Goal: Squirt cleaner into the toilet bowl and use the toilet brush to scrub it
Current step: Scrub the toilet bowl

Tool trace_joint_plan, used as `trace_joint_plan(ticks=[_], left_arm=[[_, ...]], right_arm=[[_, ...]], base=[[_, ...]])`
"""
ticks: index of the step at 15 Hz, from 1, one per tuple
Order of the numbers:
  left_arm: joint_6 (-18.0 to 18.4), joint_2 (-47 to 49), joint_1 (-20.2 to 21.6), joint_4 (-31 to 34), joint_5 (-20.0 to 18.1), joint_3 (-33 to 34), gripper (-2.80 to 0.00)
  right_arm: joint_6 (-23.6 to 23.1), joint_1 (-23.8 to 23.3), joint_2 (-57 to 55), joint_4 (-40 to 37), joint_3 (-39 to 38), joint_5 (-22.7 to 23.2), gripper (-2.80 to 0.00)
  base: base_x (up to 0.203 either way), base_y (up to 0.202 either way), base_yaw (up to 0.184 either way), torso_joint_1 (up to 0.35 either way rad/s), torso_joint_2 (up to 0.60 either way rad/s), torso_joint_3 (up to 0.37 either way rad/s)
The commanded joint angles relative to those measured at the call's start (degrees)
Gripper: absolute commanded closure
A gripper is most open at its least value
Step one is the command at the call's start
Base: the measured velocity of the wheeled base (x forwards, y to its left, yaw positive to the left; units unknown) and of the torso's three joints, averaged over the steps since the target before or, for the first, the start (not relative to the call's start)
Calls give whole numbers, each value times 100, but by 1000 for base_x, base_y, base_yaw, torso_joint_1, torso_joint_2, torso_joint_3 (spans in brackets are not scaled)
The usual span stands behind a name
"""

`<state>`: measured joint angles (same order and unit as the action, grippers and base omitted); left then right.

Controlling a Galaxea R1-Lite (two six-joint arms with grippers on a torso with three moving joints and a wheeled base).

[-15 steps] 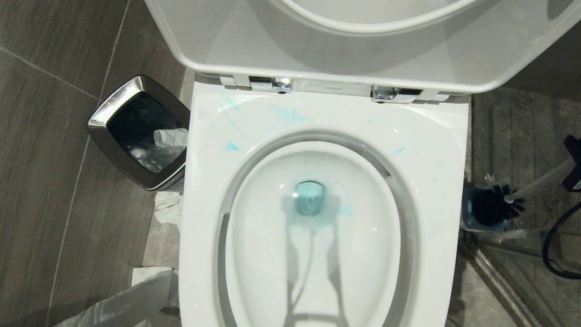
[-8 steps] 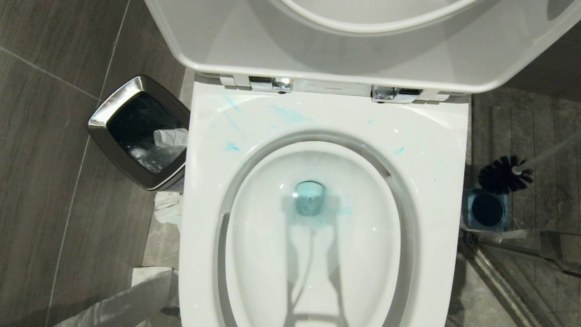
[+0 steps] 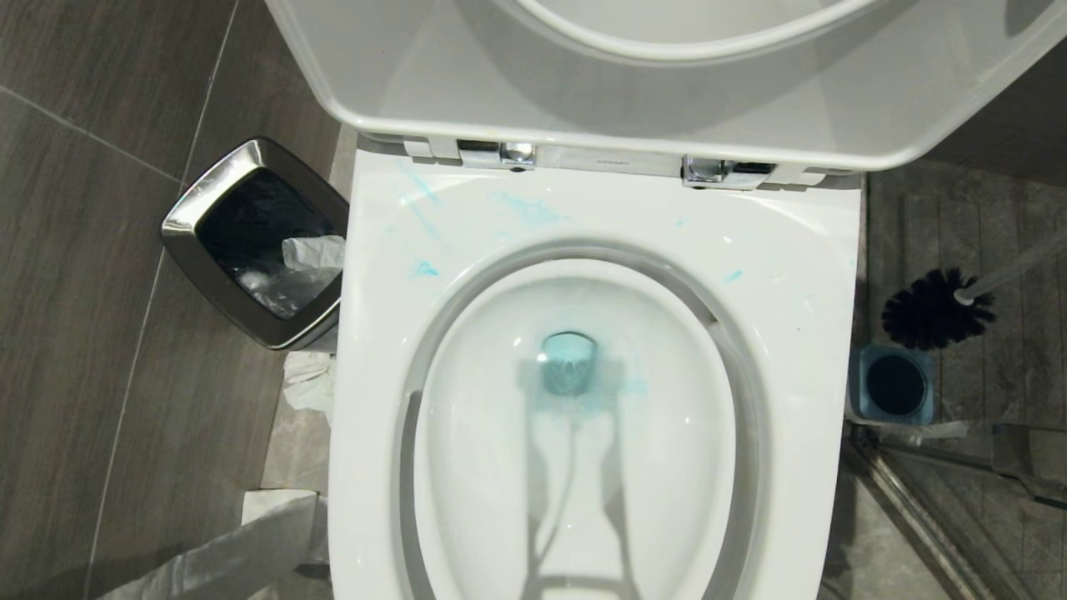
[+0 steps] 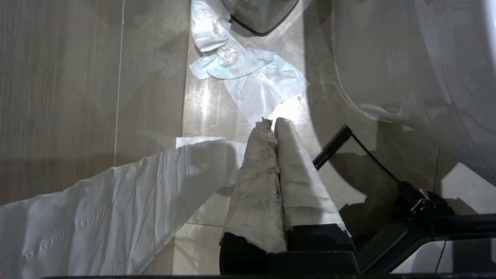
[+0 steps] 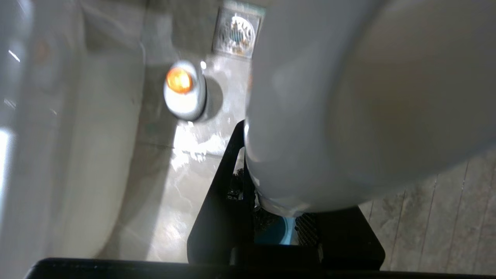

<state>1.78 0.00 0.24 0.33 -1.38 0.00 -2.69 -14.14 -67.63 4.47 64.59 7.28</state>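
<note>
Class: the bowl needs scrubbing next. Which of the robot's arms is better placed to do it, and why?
The right. Its gripper already holds the toilet brush, lifted clear of its holder beside the toilet bowl. The left gripper is shut, empty, near the floor.

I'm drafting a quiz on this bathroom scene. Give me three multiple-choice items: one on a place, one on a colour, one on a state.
1. Where is the toilet brush head?
A. in the bowl
B. in the air above its holder
C. in the trash bin

2. What colour are the cleaner smears on the toilet bowl rim?
A. light blue
B. yellow
C. red

3. How is the toilet lid?
A. shut
B. raised
C. missing

Key: 1 B, the bristles hang clear of the empty holder; 2 A, teal streaks near the hinges; 3 B, it stands up behind the bowl.
</note>
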Motion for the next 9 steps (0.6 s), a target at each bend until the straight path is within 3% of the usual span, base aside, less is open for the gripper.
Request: trace_joint_plan(ticks=[1,4,9], left_arm=[[-2,9,2,2,-2,9,0],[-2,9,2,2,-2,9,0],[-2,9,2,-7,-2,9,0]], right_arm=[[51,-1,43,-400,374,13,0],[190,-1,87,-1540,1227,129,0],[208,-1,197,-2255,1779,213,0]], base=[[0,0,0,0,0,0],[0,0,0,0,0,0],[0,0,0,0,0,0]])
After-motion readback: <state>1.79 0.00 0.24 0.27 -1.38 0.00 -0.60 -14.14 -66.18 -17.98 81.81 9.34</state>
